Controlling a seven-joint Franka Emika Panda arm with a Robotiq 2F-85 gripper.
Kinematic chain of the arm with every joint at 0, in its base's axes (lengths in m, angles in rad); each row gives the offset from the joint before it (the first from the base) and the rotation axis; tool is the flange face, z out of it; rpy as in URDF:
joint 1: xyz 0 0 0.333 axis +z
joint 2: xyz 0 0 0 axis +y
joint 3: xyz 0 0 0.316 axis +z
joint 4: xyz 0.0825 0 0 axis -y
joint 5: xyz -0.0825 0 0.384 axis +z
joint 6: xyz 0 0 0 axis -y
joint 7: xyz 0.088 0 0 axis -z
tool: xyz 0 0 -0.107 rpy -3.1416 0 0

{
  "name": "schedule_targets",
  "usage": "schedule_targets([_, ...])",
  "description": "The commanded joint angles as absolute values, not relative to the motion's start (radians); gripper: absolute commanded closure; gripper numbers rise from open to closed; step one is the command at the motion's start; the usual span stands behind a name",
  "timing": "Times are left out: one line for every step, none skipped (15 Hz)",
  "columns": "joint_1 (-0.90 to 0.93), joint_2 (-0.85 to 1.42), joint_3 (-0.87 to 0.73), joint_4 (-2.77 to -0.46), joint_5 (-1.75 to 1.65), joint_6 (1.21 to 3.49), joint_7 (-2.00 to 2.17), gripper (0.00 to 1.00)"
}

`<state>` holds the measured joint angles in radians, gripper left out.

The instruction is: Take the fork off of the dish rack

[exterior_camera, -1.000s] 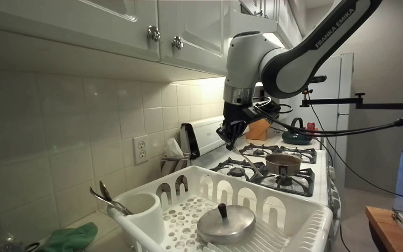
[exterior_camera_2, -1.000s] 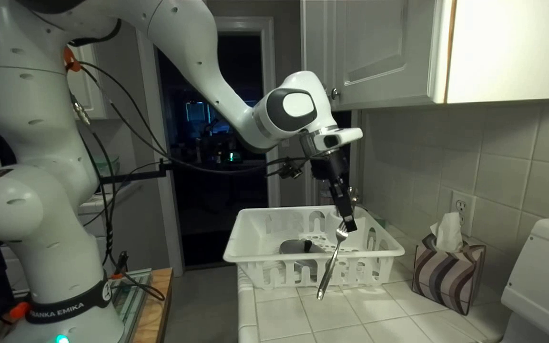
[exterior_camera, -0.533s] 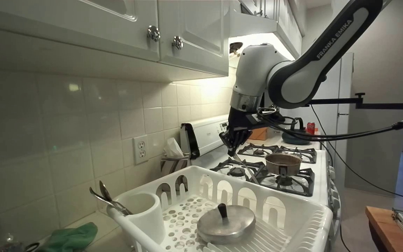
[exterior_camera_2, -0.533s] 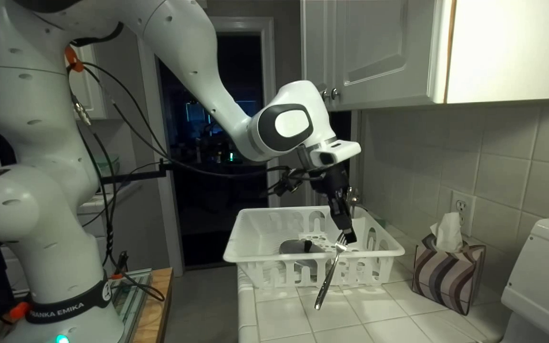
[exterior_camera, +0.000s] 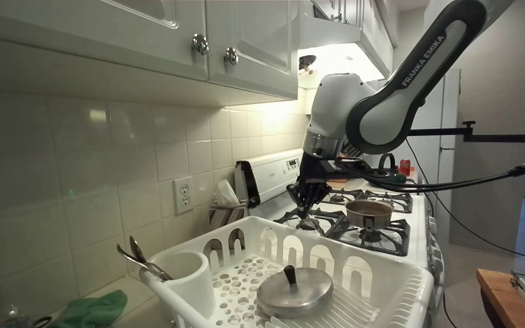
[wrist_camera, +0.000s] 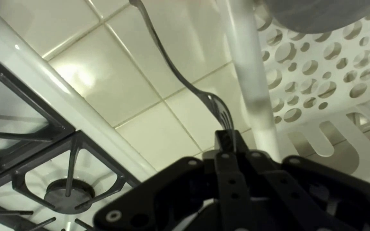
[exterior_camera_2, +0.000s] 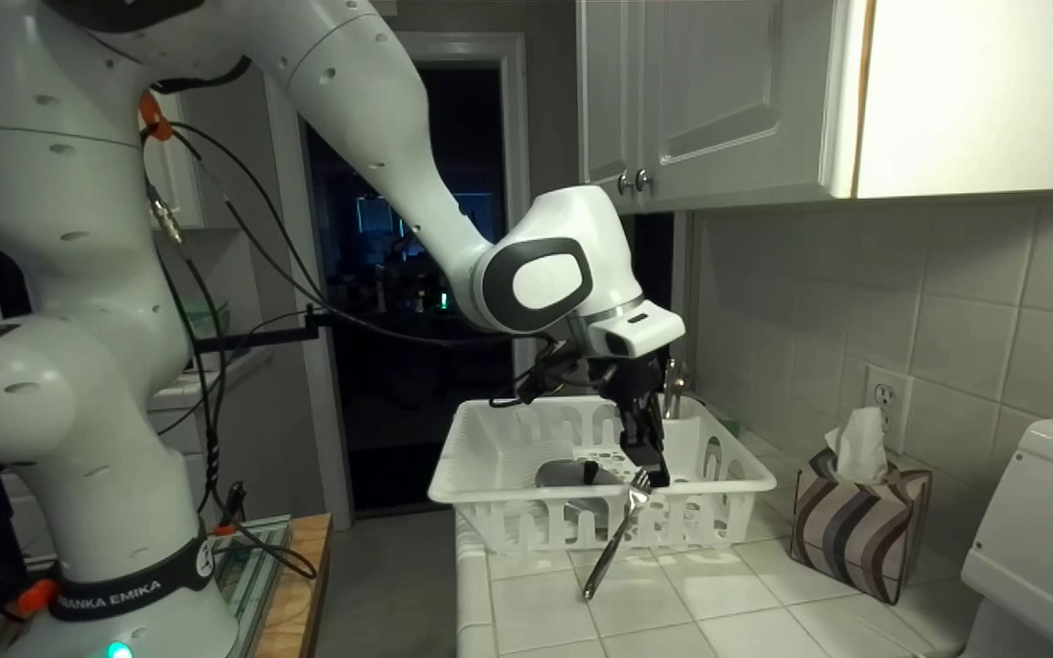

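Fork (wrist_camera: 193, 88), one, metal: outside the dish rack (exterior_camera_2: 508, 497), its tines pinched between the jaws of the gripper (wrist_camera: 232, 141), its handle slanting down over the white tiled surface (exterior_camera_2: 718, 585). In the wrist view it shows between the rack's rim and the stove (wrist_camera: 75, 112). Whether the handle end touches the tiles cannot be told.

Jaws: closed on the tines, pointing downward, near the rack's rim.

Dish rack: white plastic, upright on the surface; holds a round metal lid (exterior_camera: 301, 298) with a black knob (exterior_camera: 290, 274) and, at one corner, a white utensil cup (exterior_camera: 196, 284) with metal utensils (exterior_camera: 154, 269) leaning over its edge.

Saucepan (exterior_camera: 369, 214), one: on a grate of the stove.

Tissue box (exterior_camera_2: 858, 530), one, striped: near the rack, a white tissue (exterior_camera_2: 858, 446) standing from its top.
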<state>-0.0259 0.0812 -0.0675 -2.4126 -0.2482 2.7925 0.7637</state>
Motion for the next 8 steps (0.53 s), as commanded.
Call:
schedule_targets([-0.029, 0.09, -0.062, -2.437, -0.094, 2.808, 0.672, 0.99])
schedule_targets([-0.031, 0.092, -0.063, -2.441, -0.062, 2.806, 0.655, 0.99])
schedule_targets([-0.031, 0.092, -0.065, -2.447, -0.034, 2.807, 0.641, 0.99])
schedule_targets([-0.032, 0.092, -0.067, -2.452, -0.011, 2.809, 0.629, 0.99])
schedule_targets([-0.032, 0.092, -0.069, -2.453, 0.008, 2.809, 0.616, 0.99])
schedule_targets([-0.032, 0.093, -0.071, -2.451, 0.023, 2.807, 0.606, 0.99])
schedule_targets([-0.033, 0.094, -0.076, -2.451, 0.026, 2.804, 0.604, 0.99])
schedule_targets([-0.034, 0.097, -0.08, -2.45, 0.027, 2.804, 0.602, 0.99])
